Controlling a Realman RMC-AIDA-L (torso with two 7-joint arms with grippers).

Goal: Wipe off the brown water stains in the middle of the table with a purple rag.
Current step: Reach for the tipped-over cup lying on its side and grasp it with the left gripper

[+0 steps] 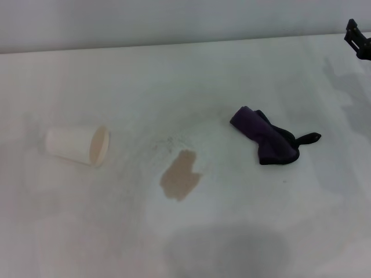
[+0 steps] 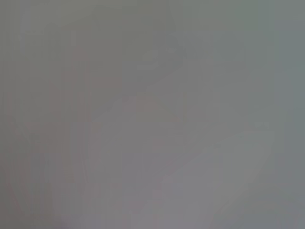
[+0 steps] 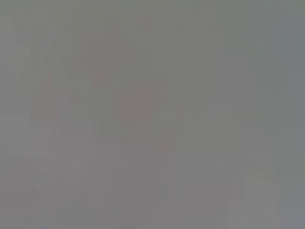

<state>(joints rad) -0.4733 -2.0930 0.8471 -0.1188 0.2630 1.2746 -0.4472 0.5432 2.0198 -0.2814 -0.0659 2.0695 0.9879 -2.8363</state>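
The brown water stains (image 1: 180, 175) lie as one tan blotch in the middle of the white table (image 1: 243, 231). The purple rag (image 1: 266, 137) lies in a lumpy roll to the right of the stains, its black loop tail pointing right. A black part of my right gripper (image 1: 358, 39) shows at the far right edge, well behind the rag and apart from it. My left gripper is out of view. Both wrist views show only plain grey.
A pale paper cup (image 1: 79, 145) lies on its side at the left, its beige inside facing the stains. Faint dark specks mark the table just behind the stains. The table's far edge meets a grey wall.
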